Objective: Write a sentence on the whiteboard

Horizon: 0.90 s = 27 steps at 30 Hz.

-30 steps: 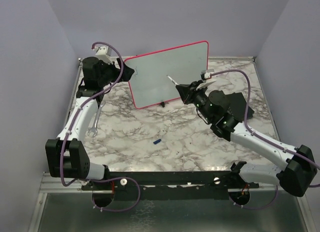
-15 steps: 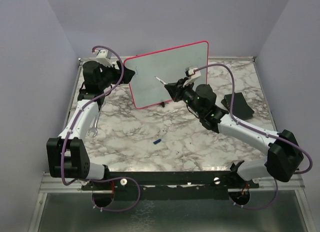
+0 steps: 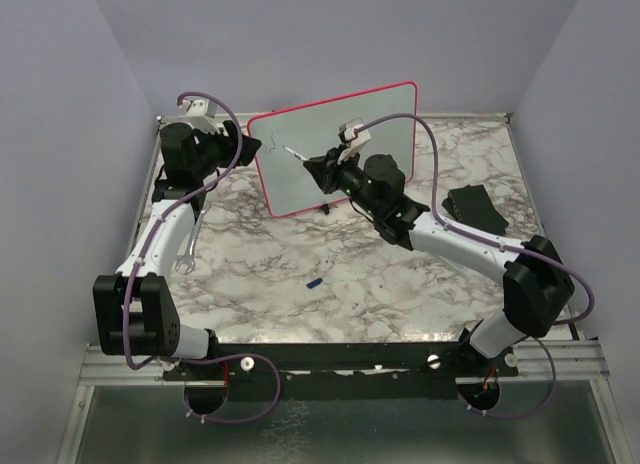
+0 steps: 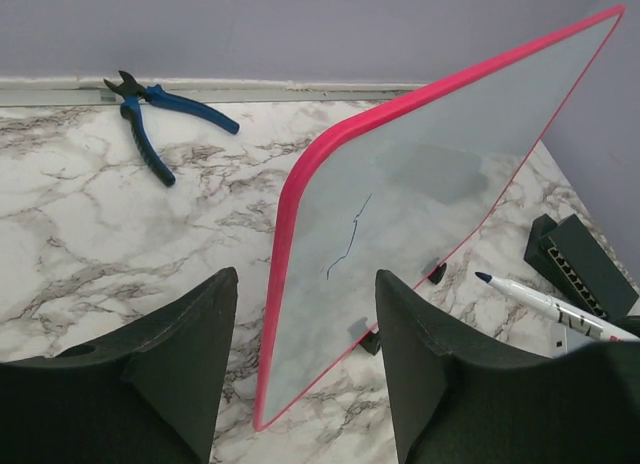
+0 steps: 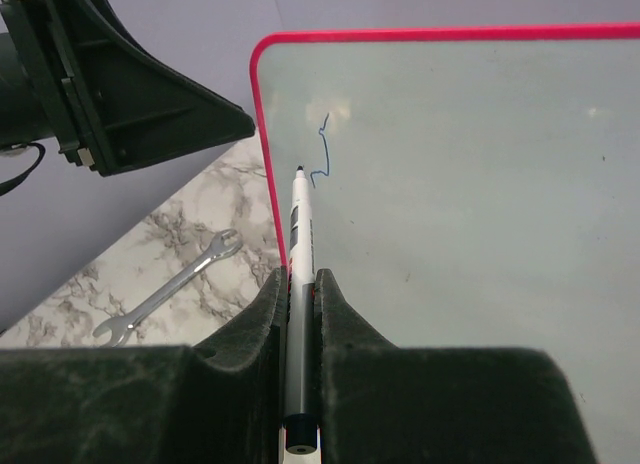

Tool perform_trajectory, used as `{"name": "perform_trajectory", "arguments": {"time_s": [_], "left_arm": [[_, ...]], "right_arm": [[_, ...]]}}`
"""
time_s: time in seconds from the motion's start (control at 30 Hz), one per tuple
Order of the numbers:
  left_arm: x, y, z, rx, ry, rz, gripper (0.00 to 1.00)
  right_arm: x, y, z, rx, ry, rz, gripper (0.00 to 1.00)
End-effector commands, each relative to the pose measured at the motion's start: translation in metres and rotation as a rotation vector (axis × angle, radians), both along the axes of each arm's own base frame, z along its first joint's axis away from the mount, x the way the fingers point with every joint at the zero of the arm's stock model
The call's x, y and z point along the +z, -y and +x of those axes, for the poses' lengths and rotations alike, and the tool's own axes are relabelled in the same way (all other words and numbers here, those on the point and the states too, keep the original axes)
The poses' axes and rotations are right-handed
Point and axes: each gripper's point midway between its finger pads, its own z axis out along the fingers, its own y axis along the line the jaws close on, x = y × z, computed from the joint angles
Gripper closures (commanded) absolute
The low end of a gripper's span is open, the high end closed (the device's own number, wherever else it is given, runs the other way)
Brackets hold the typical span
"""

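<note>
The whiteboard (image 3: 295, 189) stands upright at the back of the table, pink-red framed, on small black feet (image 4: 437, 274). Of the sentence, only one short blue stroke (image 5: 322, 149) shows, near the board's upper left corner; it also appears in the left wrist view as a thin squiggle (image 4: 350, 234). My right gripper (image 3: 322, 167) is shut on a white marker (image 5: 300, 224), whose dark tip is held out in front of the board, to the right of that stroke. My left gripper (image 3: 243, 144) is open, its black fingers (image 4: 190, 344) straddling the board's left edge (image 4: 285, 274) without touching it.
A silver wrench (image 3: 188, 246) lies on the marble left of the board. Blue-handled pliers (image 4: 150, 109) lie by the back wall. A small blue cap (image 3: 314, 282) rests mid-table. A black box (image 3: 475, 204) sits at the right. Lilac walls close in three sides.
My right arm has swung left across the board, carrying the marker tip from the board's middle toward its upper left. The left gripper's jaws have narrowed around the board's edge.
</note>
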Motion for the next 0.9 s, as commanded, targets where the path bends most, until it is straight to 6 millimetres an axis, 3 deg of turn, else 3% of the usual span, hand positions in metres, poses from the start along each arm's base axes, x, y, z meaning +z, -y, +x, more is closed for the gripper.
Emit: {"name": "perform_trajectory", "arguments": {"time_s": [0.0,0.17,0.47,0.87], "left_arm": [[0.003,0.004,0.002,-0.039,0.032,-0.017,0.43],[-0.005,0.006,0.007,-0.05,0.018,-0.025,0.52],[-0.009,0.006,0.009,-0.047,0.009,-0.022,0.55],[-0.012,0.006,0.011,-0.045,0.002,-0.022,0.63]], "right_arm": [[0.012,-0.019,0.008,0.032,0.044,0.005,0.99],[0.01,-0.033,0.02,0.038,0.045,0.002,0.99],[-0.002,-0.045,0.036,0.018,0.029,-0.025,0.99],[-0.005,-0.04,0.044,-0.032,0.033,-0.015,0.99]]}}
